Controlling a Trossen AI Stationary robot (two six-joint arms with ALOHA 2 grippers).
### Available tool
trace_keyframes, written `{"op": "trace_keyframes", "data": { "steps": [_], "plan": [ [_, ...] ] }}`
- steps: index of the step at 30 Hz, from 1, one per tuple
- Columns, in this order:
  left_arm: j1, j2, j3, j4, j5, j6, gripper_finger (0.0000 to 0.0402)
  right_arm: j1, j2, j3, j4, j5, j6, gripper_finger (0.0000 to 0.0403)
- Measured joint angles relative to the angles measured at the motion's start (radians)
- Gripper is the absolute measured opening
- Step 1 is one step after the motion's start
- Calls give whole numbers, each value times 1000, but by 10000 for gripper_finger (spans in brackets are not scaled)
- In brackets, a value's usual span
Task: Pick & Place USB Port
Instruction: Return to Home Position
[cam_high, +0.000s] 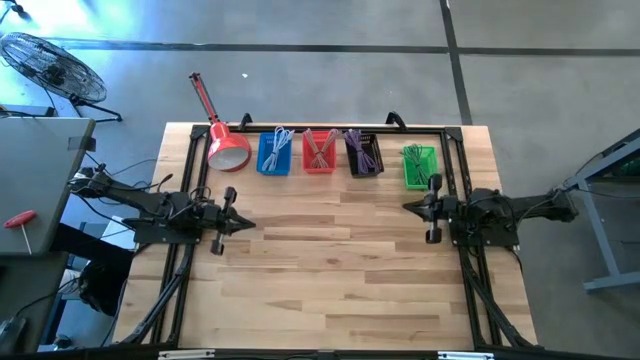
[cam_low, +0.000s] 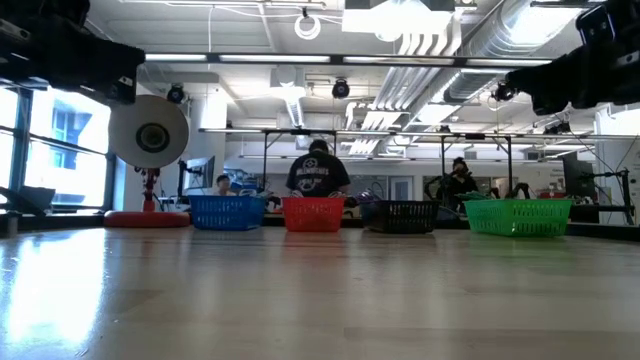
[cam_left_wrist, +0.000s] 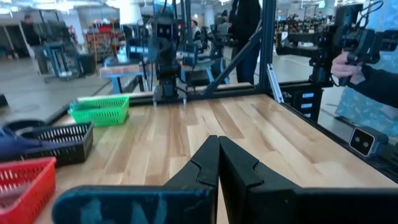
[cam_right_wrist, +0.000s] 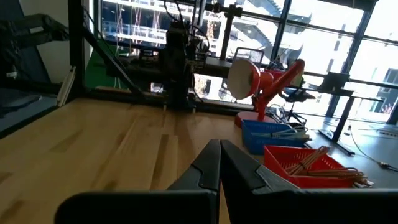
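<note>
Four small baskets stand in a row at the table's far edge: blue (cam_high: 273, 153), red (cam_high: 319, 152), black (cam_high: 363, 155) and green (cam_high: 420, 166). Each holds a bundle of thin cables. My left gripper (cam_high: 246, 224) hovers over the table's left-middle, pointing right, with its fingers shut (cam_left_wrist: 217, 142) on nothing. My right gripper (cam_high: 406, 207) hovers over the right-middle, just in front of the green basket, pointing left. Its fingers are also shut (cam_right_wrist: 219, 145) and hold nothing. Neither gripper is near a cable.
A red desk lamp (cam_high: 225, 145) stands at the far left, beside the blue basket. A black frame (cam_high: 320, 131) runs around the table's far and side edges. Bare wood (cam_high: 330, 270) lies between and in front of the arms. A person's hand (cam_left_wrist: 348, 62) shows beyond the table's near side.
</note>
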Motion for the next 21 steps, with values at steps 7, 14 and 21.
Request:
{"op": "trace_keyframes", "data": {
  "steps": [7,14,21],
  "plan": [
    [0,0,0,21,15,46,0,0,0,-3,6,29,9,0],
    [0,1,0,5,15,37,0,-1,1,-3,10,114,20,0],
    [0,0,0,-64,-23,18,0,-1,1,-3,13,118,25,1]
  ]
}}
